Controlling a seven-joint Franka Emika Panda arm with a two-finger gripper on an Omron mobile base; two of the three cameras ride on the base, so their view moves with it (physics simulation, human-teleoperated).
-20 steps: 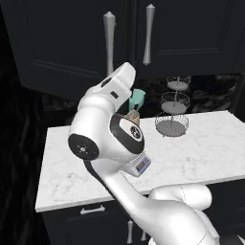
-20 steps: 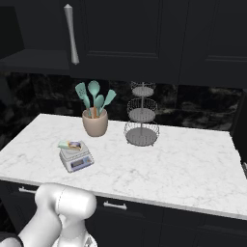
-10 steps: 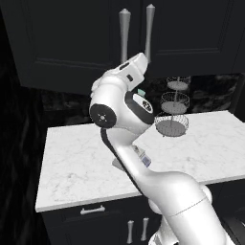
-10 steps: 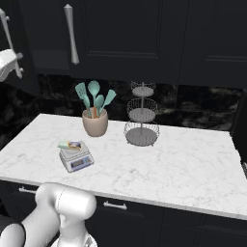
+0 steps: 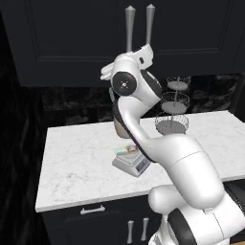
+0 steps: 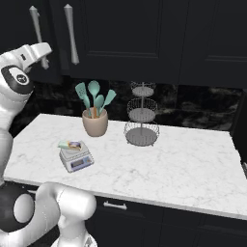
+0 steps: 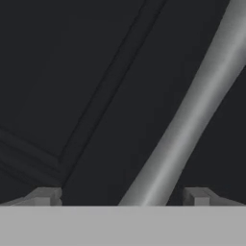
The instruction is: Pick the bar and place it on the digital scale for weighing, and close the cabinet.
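- The small flat cream-yellow wrapped bar [image 6: 70, 144] already lies on the light platform of the little grey square digital scale [image 6: 76, 157], which stands on the white marble counter [image 6: 183, 169] in front of a beige pot of teal utensils [image 6: 95, 121]; I judge the weighing part done.
- The white arm is raised high, with its two-finger gripper [image 7: 120, 196] pushed up to the big black panelled wall cabinet [image 5: 72, 43], most likely to shut the door.
- In the hand view the two grey fingertips [image 7: 44, 196] stand spread wide, empty, on either side of the long grey bar handle [image 7: 192, 110]; whether they touch it I cannot tell.
- From the right base view the door by the arm looks not quite flush, though that is hard to judge.
- A grey three-tier wire stand [image 6: 142, 120] sits apart, further along the counter.
- The scale's front panel shows bluish marks, too small to read; the bar's wrapper has darker blotches, with no legible brand.
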